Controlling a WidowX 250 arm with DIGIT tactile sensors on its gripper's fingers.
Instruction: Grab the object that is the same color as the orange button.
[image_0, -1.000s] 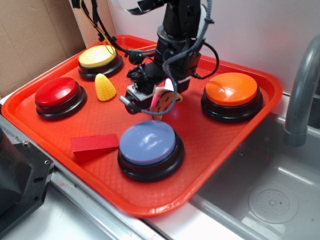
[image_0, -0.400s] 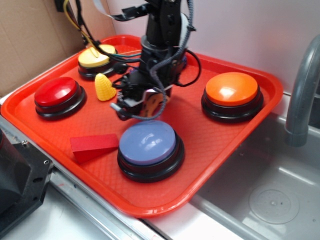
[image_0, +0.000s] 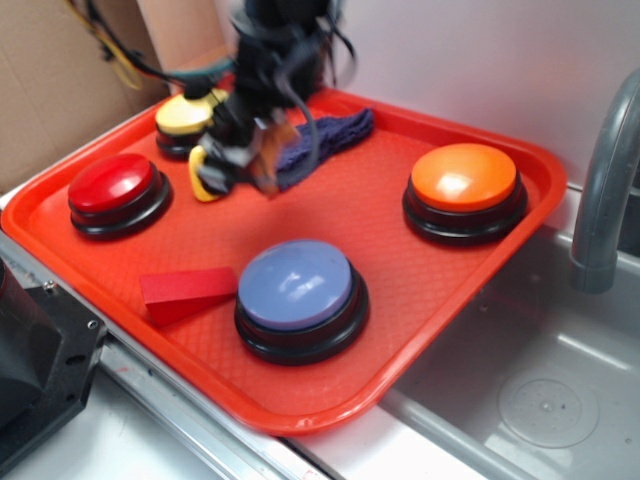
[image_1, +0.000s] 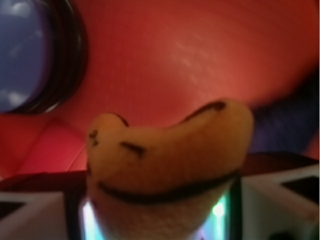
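Exterior and wrist views of a WidowX arm above a red tray. The gripper, motion-blurred in the exterior view, hangs over the tray's 11 o'clock region, with an orange shape between its fingers. The wrist view resolves that shape as the plush tiger: orange with dark stripes, it fills the lower centre of the picture, pinched between the two pale fingers that press on it from either side, and it is raised off the tray floor seen behind it. The orange button, glossy-topped on a black base, sits at 3 o'clock on the tray, well apart from the gripper. A blue button sits at 6 o'clock; its rim also shows at the upper left of the wrist view. A red button stands at 9 o'clock and a yellow button at 11 o'clock, partly hidden by the arm. A red wedge block lies just beside the blue button, at its 9 o'clock. A dark blue cloth lies at 12 o'clock. The yellow corn toy peeks out beside the gripper. A grey faucet rises beyond the tray at 3 o'clock.
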